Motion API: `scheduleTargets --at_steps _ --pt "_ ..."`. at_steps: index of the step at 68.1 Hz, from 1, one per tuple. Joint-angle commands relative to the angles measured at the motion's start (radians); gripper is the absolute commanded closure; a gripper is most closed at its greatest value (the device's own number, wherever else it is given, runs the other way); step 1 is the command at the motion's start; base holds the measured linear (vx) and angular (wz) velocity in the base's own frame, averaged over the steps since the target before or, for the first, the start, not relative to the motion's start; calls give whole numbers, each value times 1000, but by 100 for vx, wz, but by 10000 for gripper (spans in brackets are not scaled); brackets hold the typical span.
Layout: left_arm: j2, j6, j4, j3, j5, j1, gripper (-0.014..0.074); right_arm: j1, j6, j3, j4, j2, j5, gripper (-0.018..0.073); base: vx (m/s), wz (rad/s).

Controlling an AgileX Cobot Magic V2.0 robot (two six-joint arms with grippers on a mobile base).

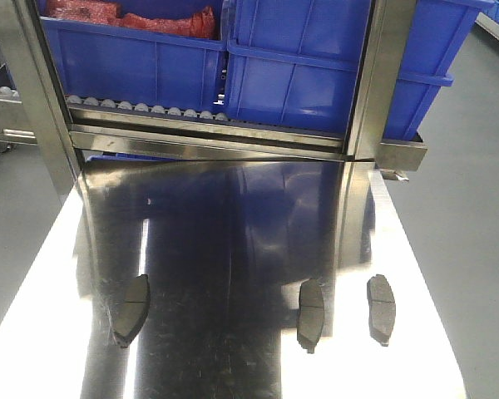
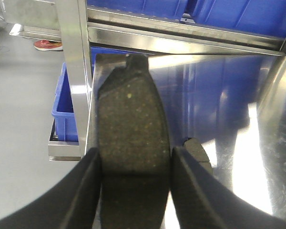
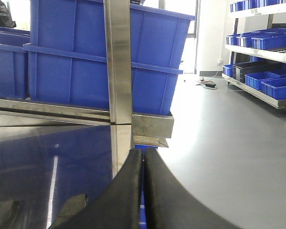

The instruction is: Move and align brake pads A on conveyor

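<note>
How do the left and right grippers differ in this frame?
The left gripper has fingers apart, clamping a brake pad; the right gripper has fingers pressed together, empty. The left gripper faces the steel tabletop; the right gripper faces the rack post and floor. Both have black fingers.

Lower end of brake pad [image 2: 131,124] off-frame.

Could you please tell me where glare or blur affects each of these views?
Exterior front view: white glare bands and blue reflections across the steel tabletop; left wrist view: the brake pad in the left gripper looks soft; right wrist view: window overexposed, right gripper blurred in the foreground.
</note>
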Motion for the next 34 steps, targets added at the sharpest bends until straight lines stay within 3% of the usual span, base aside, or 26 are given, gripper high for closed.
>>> scheduleTargets --at_steps 1,34 --pt "1 -11 -11 -28 -86 -4 602 -7 -4 11 -3 -13 -73 571 0 0" --pt "1 -11 -11 -28 -86 -4 602 -7 -4 11 -3 -13 -73 571 0 0"
